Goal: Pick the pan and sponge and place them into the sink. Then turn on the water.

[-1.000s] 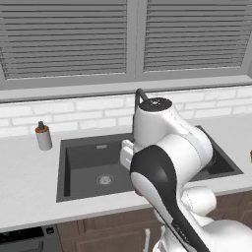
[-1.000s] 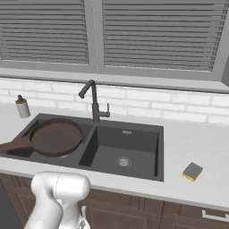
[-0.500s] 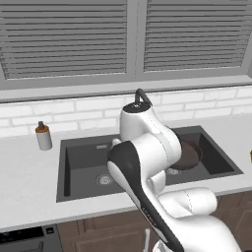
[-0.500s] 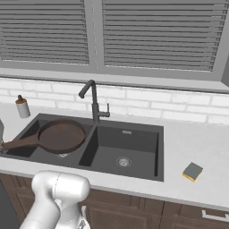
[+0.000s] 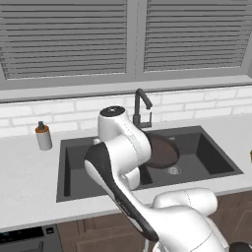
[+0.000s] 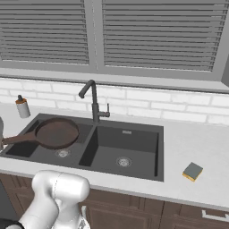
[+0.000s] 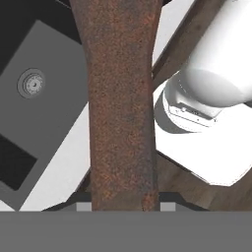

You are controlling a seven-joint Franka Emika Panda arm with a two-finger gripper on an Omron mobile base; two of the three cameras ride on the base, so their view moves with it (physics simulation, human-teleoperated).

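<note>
The dark brown pan [image 6: 56,133] hangs level over the left basin of the dark grey sink [image 6: 134,154], and its long handle [image 6: 15,139] points toward the left edge of the right base view. In the left base view the pan [image 5: 161,150] shows partly behind my white arm. My gripper [image 7: 125,206] is shut on the rusty brown handle [image 7: 123,98], which runs straight up the hand view. The sponge [image 6: 193,171] lies on the counter to the right of the sink, far from the gripper. No water runs from the gooseneck faucet [image 6: 93,100].
A soap bottle [image 6: 22,107] stands on the counter left of the sink, also seen as the soap bottle [image 5: 43,136] in the left base view. A white brick wall and shuttered windows close off the back. A drain [image 7: 31,83] lies below the hand.
My arm has swung to the left in the left base view and uncovered the pan. The pan stays in the grip and has come down clearly toward the left basin.
</note>
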